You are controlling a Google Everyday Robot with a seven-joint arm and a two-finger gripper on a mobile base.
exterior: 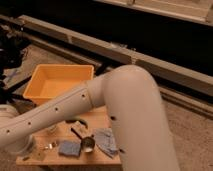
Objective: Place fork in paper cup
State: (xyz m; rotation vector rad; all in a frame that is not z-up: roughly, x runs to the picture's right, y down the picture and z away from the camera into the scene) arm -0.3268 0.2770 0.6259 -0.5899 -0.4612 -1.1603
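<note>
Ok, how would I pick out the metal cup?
Find the orange bin at upper left, then the table below it, under the white arm whose gripper is at lower left. Near the table's front edge the metal cup stands between a blue pad and a blue cloth, the only shiny round thing.

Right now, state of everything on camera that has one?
bin: upright, looks empty
metal cup: upright on the table
grey cloth: crumpled, beside metal cup
blue pad: lying flat
end effector: pointing down over the table at lower left
fork, paper cup: can't tell, arm blocks the table
</note>
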